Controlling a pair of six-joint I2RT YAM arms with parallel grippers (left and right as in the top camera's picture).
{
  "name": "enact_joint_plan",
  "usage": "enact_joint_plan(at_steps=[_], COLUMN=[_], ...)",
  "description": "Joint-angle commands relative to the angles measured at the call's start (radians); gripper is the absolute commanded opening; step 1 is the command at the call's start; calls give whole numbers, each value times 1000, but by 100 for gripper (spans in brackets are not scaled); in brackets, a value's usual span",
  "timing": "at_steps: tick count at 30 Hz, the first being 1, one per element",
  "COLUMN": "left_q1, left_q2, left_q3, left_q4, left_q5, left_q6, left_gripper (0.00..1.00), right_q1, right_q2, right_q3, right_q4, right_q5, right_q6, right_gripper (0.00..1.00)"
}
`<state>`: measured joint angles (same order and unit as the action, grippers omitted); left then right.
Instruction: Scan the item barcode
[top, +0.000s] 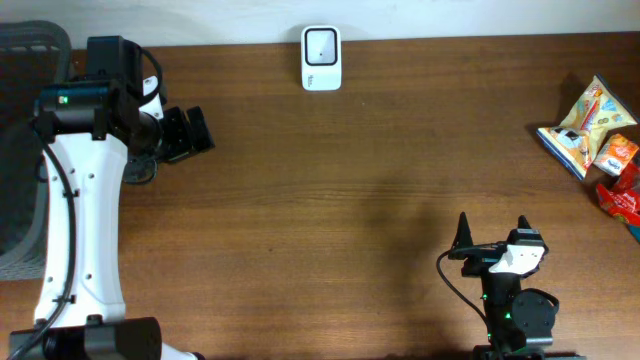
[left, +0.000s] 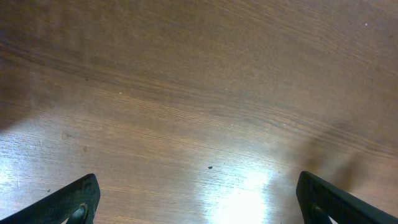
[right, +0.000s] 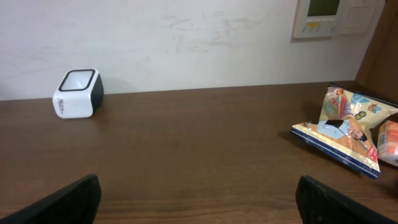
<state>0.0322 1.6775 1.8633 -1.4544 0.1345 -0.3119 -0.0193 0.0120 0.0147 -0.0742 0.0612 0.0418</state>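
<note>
Here, dark wood-grain table (top: 330, 190) against a white wall (right: 186, 43); left tool (top: 200, 133) and right tool (top: 492, 226) both wide open, empty.

Brown wood-grain table (top: 350, 190), glossy, with a bright light reflection in the left wrist view; white wall (right: 186, 43) behind its far edge, faintly scuffed; beige control panel (right: 318, 17) with small screen mounted on the wall, upper right; grey plastic bin at the table's left edge.

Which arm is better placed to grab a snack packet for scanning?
Right. The right end effector, open, sits nearer the snack packets at the right edge of the table; the left end effector, open, is at the far left.
</note>
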Motion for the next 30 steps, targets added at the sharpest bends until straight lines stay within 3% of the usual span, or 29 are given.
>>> enact_joint_plan(at_steps=[1, 30], left_q1=[2, 2], left_q2=[2, 2], left_q3=[3, 3], left_q4=[2, 2], left_q5=[6, 6], left_q6=[-10, -10], left_gripper=[99, 99], right_q1=[-7, -7], right_q2=[-9, -9], right_q3=[-9, -9], right_q4=[-5, -5], right_q5=[2, -17], right_q6=[-63, -87], right_gripper=[99, 99])
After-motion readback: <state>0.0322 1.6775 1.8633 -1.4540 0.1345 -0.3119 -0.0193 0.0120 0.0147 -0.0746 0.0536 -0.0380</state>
